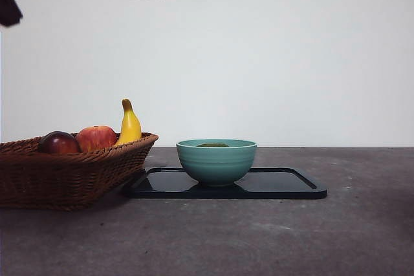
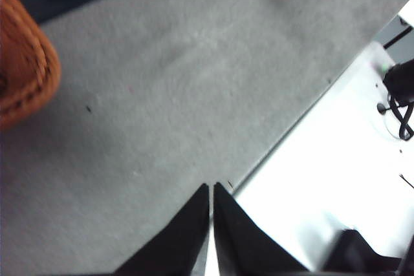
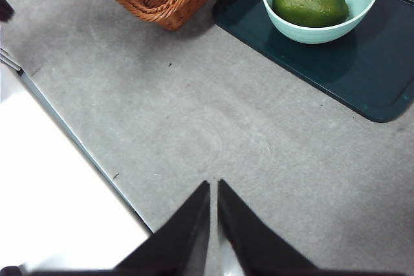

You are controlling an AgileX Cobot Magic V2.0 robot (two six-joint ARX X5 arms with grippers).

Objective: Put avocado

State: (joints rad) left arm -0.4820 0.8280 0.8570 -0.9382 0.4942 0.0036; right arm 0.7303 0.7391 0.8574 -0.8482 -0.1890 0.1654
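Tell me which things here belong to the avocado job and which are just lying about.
Part of the job:
avocado, lying in the teal bowl
dark tray under the bowl

Just lying about:
wicker basket
dark red fruit, apple and banana in the basket

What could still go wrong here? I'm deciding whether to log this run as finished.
Little looks at risk. The avocado lies inside the teal bowl on the dark tray, so only its top shows over the rim. The bowl stands close to the wicker basket, so a later reach for fruit there might nudge it. Both tools, left and right, are shut, away from it.
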